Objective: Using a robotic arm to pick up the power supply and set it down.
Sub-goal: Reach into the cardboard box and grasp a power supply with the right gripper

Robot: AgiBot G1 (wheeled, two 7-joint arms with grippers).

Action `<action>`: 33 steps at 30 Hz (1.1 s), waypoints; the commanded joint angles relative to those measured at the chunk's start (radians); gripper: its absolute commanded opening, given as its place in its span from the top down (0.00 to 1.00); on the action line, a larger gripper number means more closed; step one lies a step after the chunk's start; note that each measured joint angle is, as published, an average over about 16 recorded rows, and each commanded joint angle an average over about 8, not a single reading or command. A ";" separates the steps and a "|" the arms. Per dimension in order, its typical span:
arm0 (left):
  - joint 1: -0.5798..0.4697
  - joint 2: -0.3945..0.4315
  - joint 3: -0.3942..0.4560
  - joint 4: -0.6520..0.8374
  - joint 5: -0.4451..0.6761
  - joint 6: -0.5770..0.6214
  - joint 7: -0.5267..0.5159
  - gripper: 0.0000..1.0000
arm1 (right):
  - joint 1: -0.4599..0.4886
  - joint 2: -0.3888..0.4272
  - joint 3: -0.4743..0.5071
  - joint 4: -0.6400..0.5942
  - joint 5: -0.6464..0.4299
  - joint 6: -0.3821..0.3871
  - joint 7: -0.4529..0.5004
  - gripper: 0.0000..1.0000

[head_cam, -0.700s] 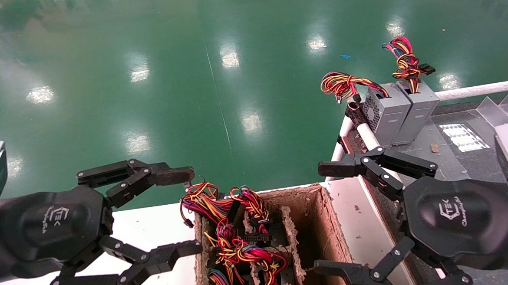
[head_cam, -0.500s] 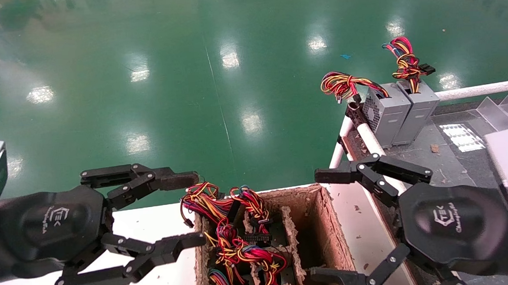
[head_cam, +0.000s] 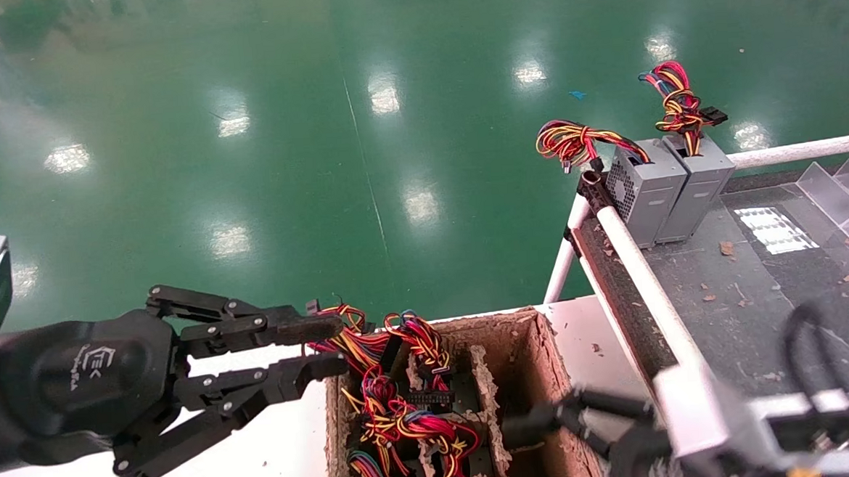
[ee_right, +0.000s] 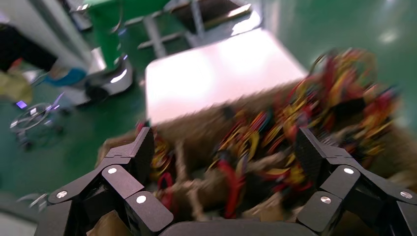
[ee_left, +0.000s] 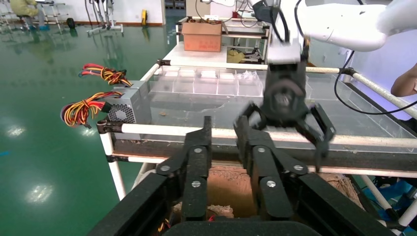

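A brown carton [head_cam: 524, 335] holds power supplies sunk in its cells. Only their red, yellow and black wire bundles [head_cam: 397, 407] show, and the grey bodies are hidden. My right gripper [ee_right: 225, 147] hangs wide open above those bundles [ee_right: 255, 147], touching nothing. In the head view the right arm [head_cam: 703, 427] is a blur at the bottom right, with one finger [head_cam: 532, 423] over the carton's empty right cell. My left gripper [head_cam: 325, 345] sits at the carton's left corner beside the wires. Its fingers [ee_left: 199, 152] stand a narrow gap apart with nothing between them.
Two more grey power supplies [head_cam: 643, 191] [head_cam: 699, 179] stand at the far corner of the dark bench [head_cam: 747, 287] on the right, behind a white rail [head_cam: 637, 271]. Clear dividers [head_cam: 844, 195] lie farther right. The carton rests on a white table [head_cam: 258, 392].
The right arm swung down and left from beside the bench to over the carton. The left gripper's fingers closed from wide apart to a narrow gap.
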 commanded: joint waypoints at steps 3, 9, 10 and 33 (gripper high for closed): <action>0.000 0.000 0.000 0.000 0.000 0.000 0.000 1.00 | 0.005 -0.020 -0.044 0.001 -0.044 -0.023 0.023 0.00; 0.000 0.000 0.000 0.000 0.000 0.000 0.000 1.00 | 0.003 -0.036 -0.091 0.001 -0.068 -0.038 0.043 0.00; 0.000 0.000 0.000 0.000 0.000 0.000 0.000 1.00 | 0.001 -0.038 -0.099 0.001 -0.072 -0.039 0.045 0.00; 0.000 0.000 0.000 0.000 0.000 0.000 0.000 0.14 | -0.047 -0.053 -0.241 -0.041 -0.126 -0.044 0.018 1.00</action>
